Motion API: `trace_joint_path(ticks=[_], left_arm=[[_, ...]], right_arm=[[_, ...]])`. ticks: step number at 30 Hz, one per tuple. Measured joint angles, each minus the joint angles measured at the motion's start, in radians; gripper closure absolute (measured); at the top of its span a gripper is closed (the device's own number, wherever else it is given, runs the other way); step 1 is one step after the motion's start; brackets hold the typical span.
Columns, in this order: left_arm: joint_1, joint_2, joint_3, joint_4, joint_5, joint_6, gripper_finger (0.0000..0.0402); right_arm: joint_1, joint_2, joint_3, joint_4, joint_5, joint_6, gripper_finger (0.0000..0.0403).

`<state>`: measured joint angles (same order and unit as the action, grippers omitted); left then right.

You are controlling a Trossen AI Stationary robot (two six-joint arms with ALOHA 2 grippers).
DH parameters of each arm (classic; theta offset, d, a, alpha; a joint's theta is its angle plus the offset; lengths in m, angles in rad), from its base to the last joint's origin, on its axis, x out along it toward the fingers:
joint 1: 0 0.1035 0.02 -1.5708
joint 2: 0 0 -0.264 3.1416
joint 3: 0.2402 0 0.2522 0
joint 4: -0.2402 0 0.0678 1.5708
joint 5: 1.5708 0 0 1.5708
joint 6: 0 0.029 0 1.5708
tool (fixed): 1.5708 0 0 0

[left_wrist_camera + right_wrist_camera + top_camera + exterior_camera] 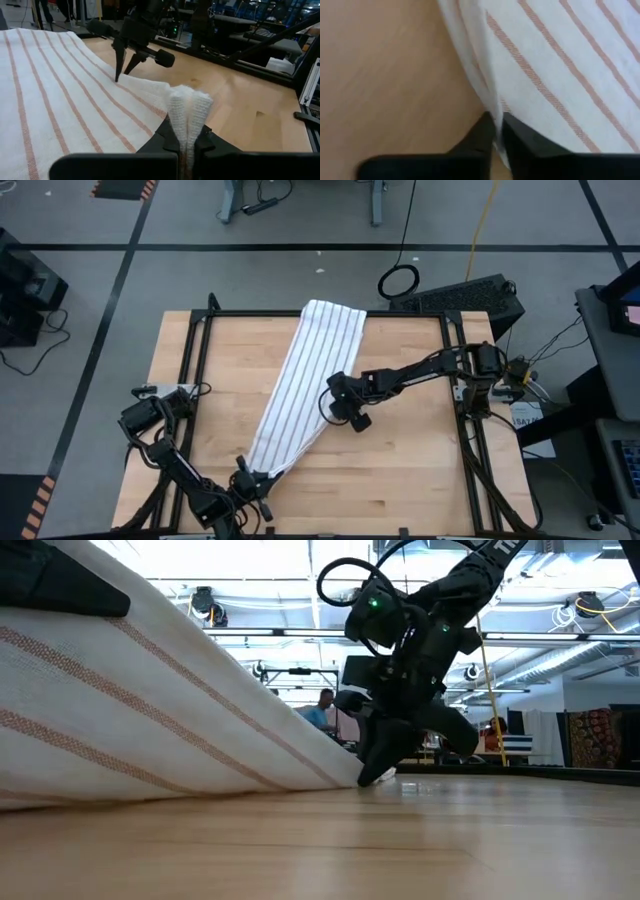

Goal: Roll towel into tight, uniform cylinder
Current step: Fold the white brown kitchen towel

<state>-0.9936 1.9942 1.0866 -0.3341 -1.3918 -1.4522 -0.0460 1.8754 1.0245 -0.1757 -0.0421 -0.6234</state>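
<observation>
While no writing is readable, we see the towel (pixel 305 385) stretched diagonally across the tabletop (pixel 420 460), left claw (pixel 250 478) pinching its near corner, right claw (pixel 333 408) pinching its side edge beside bare wood.

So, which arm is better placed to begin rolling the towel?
Probably the left: its pincer already pinches the towel at its near end. The right pincer grips only the long side edge, mid-length.
</observation>
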Motion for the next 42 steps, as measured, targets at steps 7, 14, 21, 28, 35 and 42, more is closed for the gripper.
trace_joint_path(ticks=[7,14,21,28,35,42], left_arm=[[0.001,0.0,0.0,-0.018,0.003,0.022,0.04],[0.011,0.0,0.0,0.017,0.003,0.124,0.04],[0.08,0.0,0.0,0.009,0.019,0.282,0.04],[0.031,-0.047,0.001,-0.007,0.072,0.306,0.04],[-0.073,-0.051,0.001,-0.018,0.081,0.258,0.04],[-0.096,-0.051,0.001,-0.05,0.083,0.151,0.04]], right_arm=[[0.008,-0.094,0.0,-0.192,-0.002,0.135,0.0397],[0.082,-0.247,0.0,-0.448,-0.077,0.38,0.04],[0.189,-0.299,0.0,-0.508,-0.088,0.809,0.04],[0.309,-0.29,0.0,-0.443,-0.092,1.048,0.04],[0.328,-0.287,0.0,-0.267,-0.091,1.063,0.0399],[0.325,-0.286,0.0,-0.294,-0.119,1.034,0.0361]])
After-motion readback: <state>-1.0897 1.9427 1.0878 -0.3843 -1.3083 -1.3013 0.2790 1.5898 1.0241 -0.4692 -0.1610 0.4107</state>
